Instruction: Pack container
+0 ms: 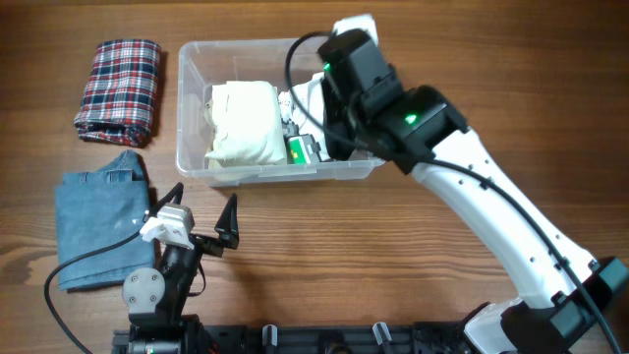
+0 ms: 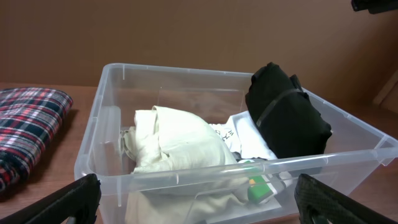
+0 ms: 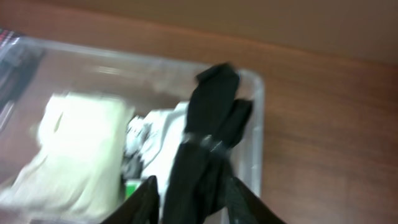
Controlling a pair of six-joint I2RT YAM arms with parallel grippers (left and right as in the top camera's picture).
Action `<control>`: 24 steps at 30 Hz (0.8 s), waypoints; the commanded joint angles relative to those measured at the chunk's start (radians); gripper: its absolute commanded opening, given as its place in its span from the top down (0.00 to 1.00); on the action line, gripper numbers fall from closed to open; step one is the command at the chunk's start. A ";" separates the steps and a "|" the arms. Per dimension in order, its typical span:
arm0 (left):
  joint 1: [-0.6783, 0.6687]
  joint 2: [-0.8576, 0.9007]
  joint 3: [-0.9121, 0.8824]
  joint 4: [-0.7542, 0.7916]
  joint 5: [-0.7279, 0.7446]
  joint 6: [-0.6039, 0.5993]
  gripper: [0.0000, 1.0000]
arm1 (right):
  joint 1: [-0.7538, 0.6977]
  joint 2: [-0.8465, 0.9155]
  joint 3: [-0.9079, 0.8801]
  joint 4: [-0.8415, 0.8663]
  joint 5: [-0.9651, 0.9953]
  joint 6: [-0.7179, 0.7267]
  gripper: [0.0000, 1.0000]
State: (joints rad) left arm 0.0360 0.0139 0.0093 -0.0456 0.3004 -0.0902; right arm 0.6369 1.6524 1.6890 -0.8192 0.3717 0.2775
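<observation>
Container sits on the counter at 12 o'clock. Right pincer is over its 3 o'clock end, above a black garment whose lower part is inside. A cream garment lies at the 9 o'clock end, with a white printed one between. Left pincer is spread wide and empty at 6 o'clock of the container. Plaid cloth is at 10 o'clock and denim at 8, both outside on the counter.

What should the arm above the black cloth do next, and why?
Probably press it down slightly. The right gripper is above the black cloth, which stands upright with its lower part inside the container, next to the white printed garment, so pressing should pack it.
</observation>
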 commanded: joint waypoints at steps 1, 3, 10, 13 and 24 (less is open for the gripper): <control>0.008 -0.007 -0.004 -0.004 -0.006 0.012 0.00 | -0.066 0.040 0.000 0.054 0.031 -0.019 0.87; 0.008 -0.007 -0.004 -0.004 -0.006 0.012 0.00 | -0.097 0.068 0.000 0.075 0.022 0.005 0.92; 0.008 -0.007 -0.004 -0.004 -0.006 0.012 0.00 | -0.151 0.156 0.000 0.068 -0.034 0.066 0.96; 0.008 -0.007 -0.004 -0.004 -0.006 0.012 0.00 | -0.150 0.188 0.000 0.087 -0.076 0.067 0.96; 0.008 -0.007 -0.004 -0.004 -0.006 0.012 0.00 | -0.150 0.288 0.000 0.070 -0.086 0.117 0.96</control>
State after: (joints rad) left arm 0.0360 0.0139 0.0093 -0.0456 0.3004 -0.0902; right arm 0.4835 1.9041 1.6890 -0.7418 0.3019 0.3595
